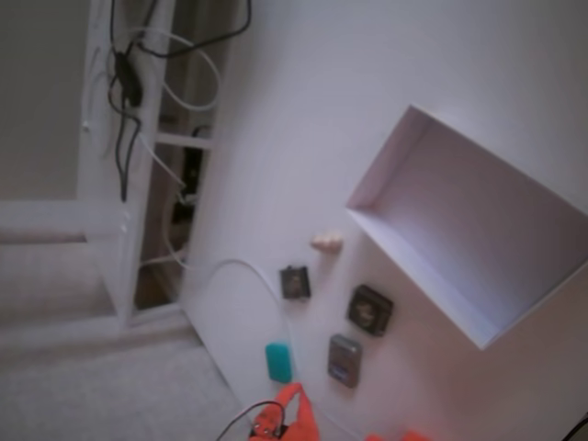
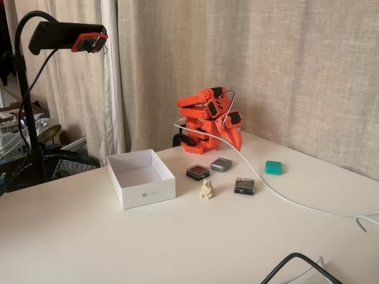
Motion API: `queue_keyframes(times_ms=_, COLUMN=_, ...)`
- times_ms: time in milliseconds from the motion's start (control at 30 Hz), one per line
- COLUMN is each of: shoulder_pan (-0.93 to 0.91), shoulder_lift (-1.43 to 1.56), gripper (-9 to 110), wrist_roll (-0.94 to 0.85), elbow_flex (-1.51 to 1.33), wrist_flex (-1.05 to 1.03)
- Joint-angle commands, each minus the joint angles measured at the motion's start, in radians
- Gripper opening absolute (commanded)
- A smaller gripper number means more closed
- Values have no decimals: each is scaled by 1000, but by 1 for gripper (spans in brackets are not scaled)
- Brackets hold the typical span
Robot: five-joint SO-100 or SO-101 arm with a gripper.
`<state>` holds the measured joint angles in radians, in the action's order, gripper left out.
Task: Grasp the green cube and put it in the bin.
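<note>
The green cube (image 1: 278, 361) (image 2: 273, 167) is a small teal block lying alone on the white table, beside a white cable. The bin (image 1: 418, 276) (image 2: 133, 195) is a shallow white open box and holds nothing. The orange arm sits folded at the back of the table. Its gripper (image 2: 237, 144) points down with its fingers together as one wedge, and nothing is in it. In a fixed view the gripper (image 1: 295, 395) enters from the bottom edge, its tip a short way below the cube and not touching it.
Between cube and bin lie two dark square blocks (image 2: 198, 172) (image 2: 244, 186), a grey block (image 2: 221, 164) and a small beige figurine (image 2: 206, 188). A white cable (image 2: 278, 195) runs across the table past the cube. A camera stand (image 2: 26, 118) rises at the left.
</note>
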<state>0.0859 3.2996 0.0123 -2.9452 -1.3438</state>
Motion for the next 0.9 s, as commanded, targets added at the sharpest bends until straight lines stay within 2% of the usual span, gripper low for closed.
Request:
queue_keyframes(times_ms=0, shoulder_pan=-2, shoulder_lift=9, gripper=-8, wrist_roll=6, elbow_flex=3, wrist_flex=11)
queue_keyframes(times_ms=300, shoulder_pan=40, shoulder_lift=9, gripper=-8, wrist_roll=-28, elbow_flex=3, wrist_flex=11)
queue_keyframes(times_ms=367, shoulder_pan=74, shoulder_lift=9, gripper=1, wrist_roll=-52, elbow_flex=3, wrist_flex=12)
queue_keyframes(times_ms=400, shoulder_pan=75, shoulder_lift=9, gripper=2, wrist_roll=-52, elbow_flex=2, wrist_flex=25)
queue_keyframes(times_ms=700, shoulder_pan=97, shoulder_lift=11, gripper=2, wrist_roll=-60, elbow_flex=31, wrist_flex=0)
queue_keyframes(times_ms=733, shoulder_pan=114, shoulder_lift=11, gripper=8, wrist_roll=-60, elbow_flex=51, wrist_flex=-5)
queue_keyframes(times_ms=833, shoulder_pan=166, shoulder_lift=-44, gripper=49, wrist_roll=-60, elbow_flex=144, wrist_flex=43)
queue_keyframes(times_ms=867, shoulder_pan=189, shoulder_lift=-89, gripper=58, wrist_roll=-61, elbow_flex=189, wrist_flex=83)
